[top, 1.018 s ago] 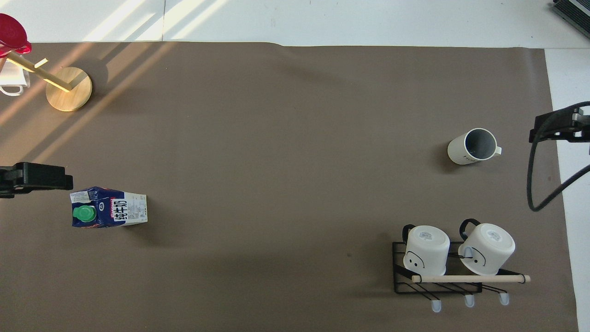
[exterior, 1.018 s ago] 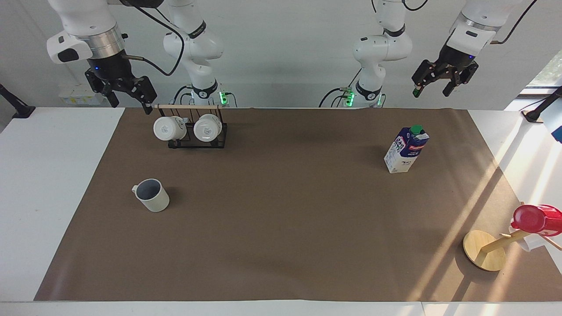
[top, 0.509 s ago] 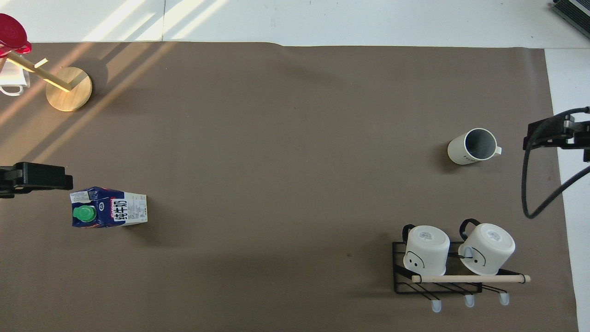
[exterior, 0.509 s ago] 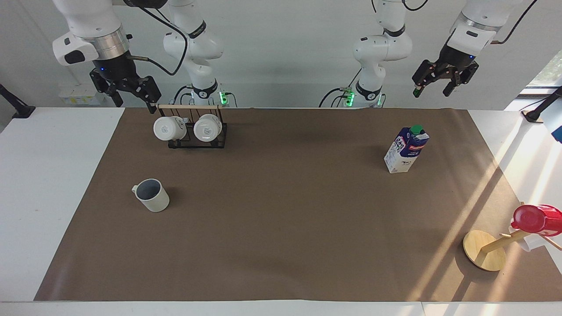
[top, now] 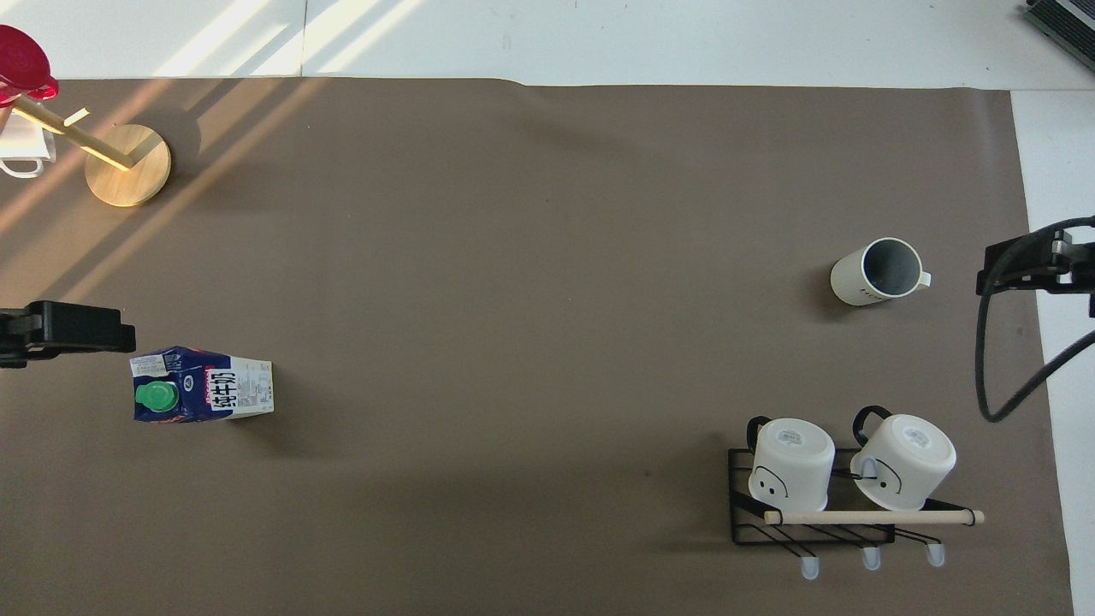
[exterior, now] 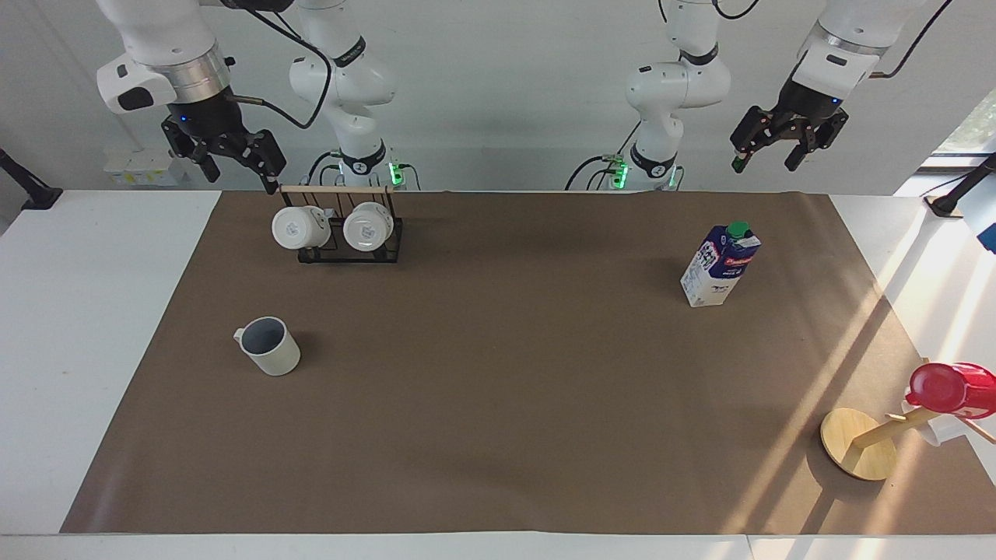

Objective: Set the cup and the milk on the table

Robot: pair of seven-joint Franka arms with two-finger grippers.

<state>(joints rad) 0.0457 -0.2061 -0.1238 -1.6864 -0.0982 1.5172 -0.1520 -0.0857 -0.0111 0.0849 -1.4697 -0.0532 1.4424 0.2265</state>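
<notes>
The off-white cup (exterior: 268, 346) with a grey-blue inside stands upright on the brown mat (exterior: 498, 420) of the table, toward the right arm's end; it also shows in the overhead view (top: 877, 272). The blue-and-white milk carton (exterior: 720, 266) with a green cap stands upright on the mat toward the left arm's end, and shows in the overhead view (top: 201, 395). My right gripper (exterior: 233, 167) is open and empty, raised over the robots' edge of the table beside the mug rack. My left gripper (exterior: 766, 155) is open and empty, raised over the robots' edge of the mat.
A black wire rack (exterior: 350, 241) holding two white mugs stands near the robots, nearer to them than the cup. An upright wooden stand (exterior: 856, 451) with a red cup (exterior: 949, 387) sits at the corner farthest from the robots, at the left arm's end.
My right gripper has shifted a little toward the mug rack. My left gripper has barely moved. The cup and milk have not moved.
</notes>
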